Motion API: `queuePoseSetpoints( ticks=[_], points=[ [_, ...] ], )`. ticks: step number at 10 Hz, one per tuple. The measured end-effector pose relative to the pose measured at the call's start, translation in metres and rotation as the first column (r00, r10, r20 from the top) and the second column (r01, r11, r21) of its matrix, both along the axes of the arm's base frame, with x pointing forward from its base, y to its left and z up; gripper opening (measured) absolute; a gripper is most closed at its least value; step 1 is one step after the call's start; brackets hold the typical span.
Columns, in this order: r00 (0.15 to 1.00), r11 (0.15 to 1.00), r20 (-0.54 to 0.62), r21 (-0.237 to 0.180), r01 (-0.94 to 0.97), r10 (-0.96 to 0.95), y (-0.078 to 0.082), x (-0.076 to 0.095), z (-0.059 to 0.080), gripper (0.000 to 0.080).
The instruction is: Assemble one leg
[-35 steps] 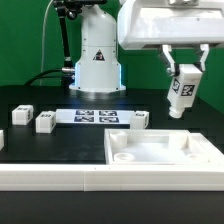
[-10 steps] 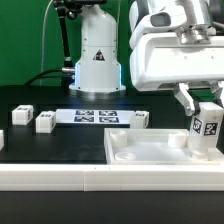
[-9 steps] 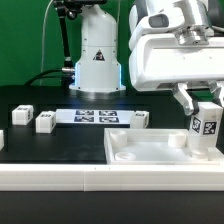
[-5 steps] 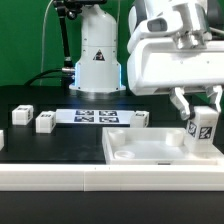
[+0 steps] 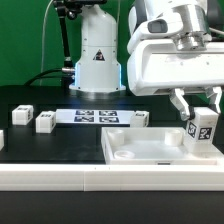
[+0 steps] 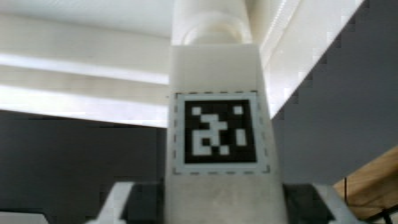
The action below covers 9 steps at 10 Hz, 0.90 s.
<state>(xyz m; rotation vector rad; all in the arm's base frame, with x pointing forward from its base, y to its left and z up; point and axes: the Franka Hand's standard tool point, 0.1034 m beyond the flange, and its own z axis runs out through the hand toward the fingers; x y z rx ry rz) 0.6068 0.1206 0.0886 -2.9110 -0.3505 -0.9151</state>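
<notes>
Well, the gripper [image 5: 200,108] is clamped on the leg [image 5: 203,130], held upright just inside the raised rim at the tabletop's [image 5: 150,176] corner on the exterior view's right, with four loose legs [image 5: 45,122] and the marker board [image 5: 95,116] lying well apart across the black table [image 5: 60,142].

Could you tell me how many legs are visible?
5 legs: one in the gripper, three on the table at the exterior view's left, one beside the marker board; others may be hidden.
</notes>
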Motion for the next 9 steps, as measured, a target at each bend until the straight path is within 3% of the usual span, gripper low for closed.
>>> queuePoseSetpoints(
  ticks=[1, 2, 3, 4, 8, 9],
  points=[
    [1.000, 1.000, -0.005, -0.001, 0.000, 0.000, 0.000, -0.001, -0.001, 0.0363],
    [1.000, 1.000, -0.006, -0.001, -0.001, 0.001, 0.000, -0.001, -0.001, 0.0363],
    [1.000, 1.000, -0.006, -0.001, -0.001, 0.001, 0.000, -0.001, -0.002, 0.0539],
    [1.000, 1.000, -0.007, -0.001, -0.001, 0.001, 0.000, -0.001, -0.002, 0.0630],
    [1.000, 1.000, -0.013, -0.003, -0.003, 0.003, 0.000, -0.001, -0.001, 0.0646],
    [1.000, 1.000, -0.029, -0.008, -0.009, 0.008, -0.001, 0.000, 0.009, 0.0648]
  ],
)
